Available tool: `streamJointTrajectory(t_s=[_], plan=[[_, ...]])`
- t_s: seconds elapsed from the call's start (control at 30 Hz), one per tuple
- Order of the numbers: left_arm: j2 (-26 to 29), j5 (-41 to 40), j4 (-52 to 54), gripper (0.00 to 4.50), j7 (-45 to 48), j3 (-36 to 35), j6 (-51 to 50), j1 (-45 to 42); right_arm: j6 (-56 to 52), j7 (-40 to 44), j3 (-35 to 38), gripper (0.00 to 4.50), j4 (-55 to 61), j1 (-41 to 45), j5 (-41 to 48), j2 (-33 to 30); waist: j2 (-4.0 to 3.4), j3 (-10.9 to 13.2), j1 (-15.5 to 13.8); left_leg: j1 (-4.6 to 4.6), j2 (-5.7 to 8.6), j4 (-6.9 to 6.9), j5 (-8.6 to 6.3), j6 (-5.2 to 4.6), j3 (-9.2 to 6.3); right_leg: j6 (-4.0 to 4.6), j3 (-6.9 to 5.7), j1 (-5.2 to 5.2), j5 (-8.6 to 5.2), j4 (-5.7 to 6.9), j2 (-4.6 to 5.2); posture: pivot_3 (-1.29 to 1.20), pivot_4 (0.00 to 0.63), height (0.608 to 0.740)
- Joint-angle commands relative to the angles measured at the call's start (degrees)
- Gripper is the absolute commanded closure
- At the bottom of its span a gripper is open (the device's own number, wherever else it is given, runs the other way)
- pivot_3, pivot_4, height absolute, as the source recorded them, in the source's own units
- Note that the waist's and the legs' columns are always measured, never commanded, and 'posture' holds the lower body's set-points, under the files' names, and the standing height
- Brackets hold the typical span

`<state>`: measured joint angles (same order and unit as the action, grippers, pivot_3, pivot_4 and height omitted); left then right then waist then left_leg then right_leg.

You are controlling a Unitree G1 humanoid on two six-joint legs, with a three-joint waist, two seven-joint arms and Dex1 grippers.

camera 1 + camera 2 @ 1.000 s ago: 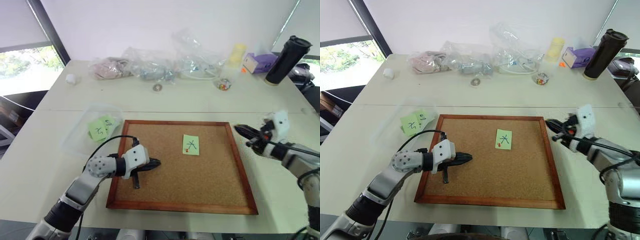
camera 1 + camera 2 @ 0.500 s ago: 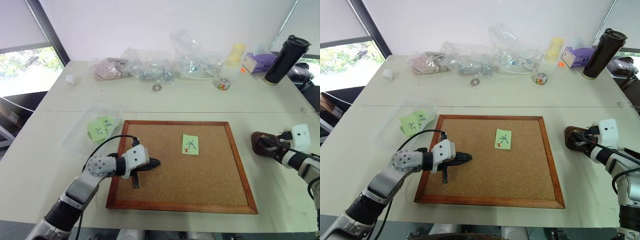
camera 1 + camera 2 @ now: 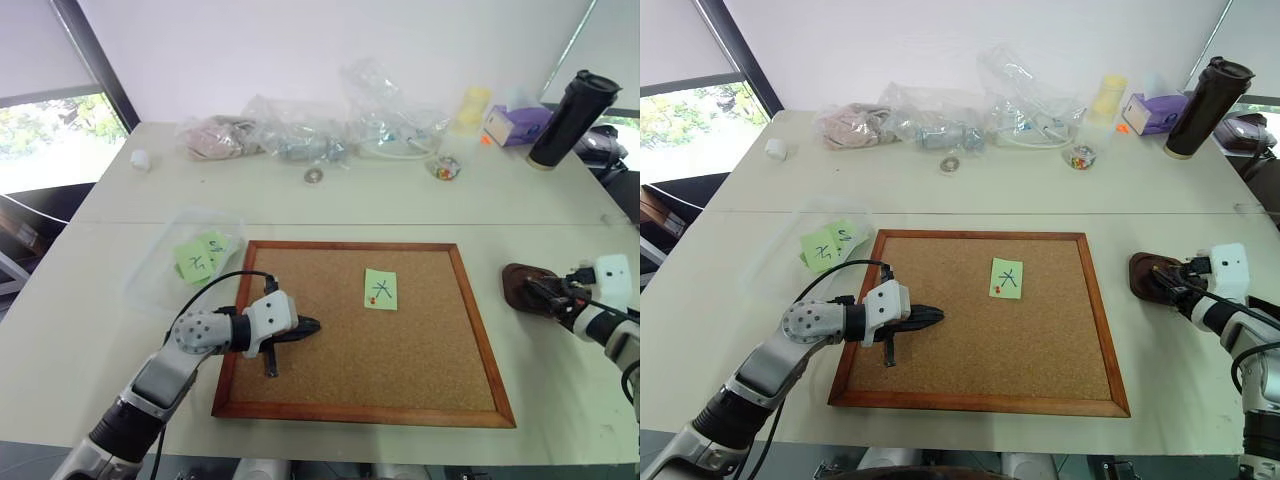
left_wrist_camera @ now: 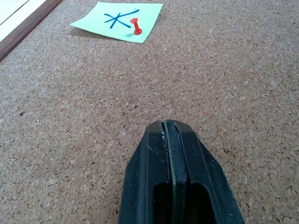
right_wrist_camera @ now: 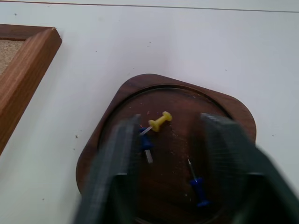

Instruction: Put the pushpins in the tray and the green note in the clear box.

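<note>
Pushpins (image 5: 161,120) lie in the tray (image 5: 117,100) beneath the open, empty right end effector (image 5: 173,154).

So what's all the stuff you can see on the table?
Wooden-framed cork board: one, brown, table middle.
Pale-green note with cross mark: one, on the cork board, held by a red pushpin.
Dark brown wooden tray: one, right of the board.
Loose pushpins in tray: one yellow, two blue.
Clear plastic box: one, left of the board, with scribbled green notes inside.
Clear plastic bags: several, far edge.
Black tumbler: one, far right.
Purple tissue box: one, beside it.
Left tool: shut, over the board.
Right tool: open, over the tray.
</note>
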<state>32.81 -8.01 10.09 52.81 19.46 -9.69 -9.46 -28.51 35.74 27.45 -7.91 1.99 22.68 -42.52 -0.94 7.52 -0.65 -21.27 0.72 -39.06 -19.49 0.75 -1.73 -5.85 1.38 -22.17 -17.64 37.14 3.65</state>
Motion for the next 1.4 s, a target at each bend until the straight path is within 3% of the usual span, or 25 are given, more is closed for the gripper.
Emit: streamJointTrajectory(t_s=[0.03, 0.07, 0.3, 0.4, 0.57, 0.77, 1.03, 1.27, 1.37, 1.4], plan=[[0.3, 3.1, -4.4, 4.5, 0.2, 2.6, -2.0, 1.5, -1.0, 0.5, 2.6, 0.46, 3.9, -0.9, 1.3, -1.6, -0.01, 0.0, -0.1, 0.0, 0.0, 0.0, 0.0, 0.0, 0.0, 0.0, 0.0, 0.0, 0.0, 0.0, 0.0, 0.0, 0.15, 0.74], [0.3, 3.1, -4.5, 4.5, 0.2, 2.6, -2.0, 1.5, -1.4, 0.5, 2.8, 0.06, 4.5, -1.0, 1.7, -1.6, -0.01, 0.0, 0.0, -0.01, 0.0, 0.0, 0.0, 0.0, 0.0, 0.0, 0.0, -0.01, 0.0, 0.0, 0.0, 0.0, 0.15, 0.74], [0.5, 3.1, -4.9, 4.5, 0.4, 2.3, -1.5, 1.5, -8.7, 6.0, 4.5, 0.06, 16.9, -1.7, 10.1, -3.8, -0.04, 0.0, 0.0, 0.0, 0.0, 0.0, 0.0, 0.0, 0.0, 0.0, 0.02, 0.0, 0.0, -0.01, 0.01, 0.0, 0.15, 0.74], [0.8, 3.0, -5.3, 4.5, 0.8, 2.1, -0.9, 1.8, -13.5, 9.0, 1.5, 0.06, 24.5, -0.9, 15.3, -5.3, -0.04, 0.0, 0.0, -0.01, -0.01, 0.01, -0.01, -0.01, 0.0, 0.0, 0.02, -0.01, 0.0, -0.01, 0.01, 0.0, 0.15, 0.74], [0.8, 3.1, -6.0, 4.5, 1.1, 2.0, -0.4, 1.7, -14.8, 8.5, -11.9, 0.06, 33.6, 2.5, 14.3, -3.5, 0.02, 0.0, 0.0, 0.01, -0.03, 0.01, -0.01, -0.02, -0.03, 0.0, 0.01, 0.0, 0.0, -0.02, 0.01, 0.0, 0.15, 0.74], [0.3, 3.5, -6.6, 4.5, 0.6, 2.2, -0.5, 1.2, -9.5, 7.9, -25.2, 0.06, 31.7, 6.1, 7.0, 1.4, 0.26, -0.1, -0.1, -0.03, -0.02, 0.0, -0.01, -0.01, -0.05, 0.01, 0.0, -0.03, 0.0, -0.06, 0.03, 0.0, 0.15, 0.74], [0.0, 3.5, -6.1, 4.5, 0.1, 2.1, -1.2, 1.1, -3.4, 9.6, -33.4, 0.06, 24.7, 9.0, -0.5, 2.8, 0.26, -0.1, -0.1, -0.02, -0.02, 0.01, -0.01, 0.0, -0.06, 0.02, -0.02, -0.04, -0.01, -0.06, 0.04, 0.0, 0.15, 0.74], [0.0, 3.6, -5.9, 4.5, -0.2, 2.1, -1.2, 1.3, -0.5, 10.4, -35.5, 0.06, 21.2, 9.1, -3.2, 5.1, 0.26, -0.2, -0.1, -0.03, -0.01, 0.01, 0.0, 0.0, -0.06, 0.02, -0.02, -0.04, -0.01, -0.07, 0.06, 0.0, 0.15, 0.74], [0.0, 3.6, -5.8, 4.5, -0.3, 2.1, -1.3, 1.3, 0.3, 10.6, -35.7, 0.82, 20.1, 9.1, -4.0, 5.7, 0.26, -0.2, 0.0, -0.03, -0.01, 0.01, -0.01, 0.0, -0.06, 0.02, -0.02, -0.04, -0.01, -0.07, 0.06, 0.0, 0.15, 0.74], [0.0, 3.6, -5.8, 4.5, -0.4, 2.1, -1.3, 1.3, 0.5, 10.7, -35.8, 1.33, 19.9, 9.1, -4.3, 5.9, 0.26, -0.2, -0.1, -0.02, -0.01, 0.01, -0.01, 0.0, -0.06, 0.02, -0.02, -0.04, -0.01, -0.07, 0.06, 0.0, 0.15, 0.74]])
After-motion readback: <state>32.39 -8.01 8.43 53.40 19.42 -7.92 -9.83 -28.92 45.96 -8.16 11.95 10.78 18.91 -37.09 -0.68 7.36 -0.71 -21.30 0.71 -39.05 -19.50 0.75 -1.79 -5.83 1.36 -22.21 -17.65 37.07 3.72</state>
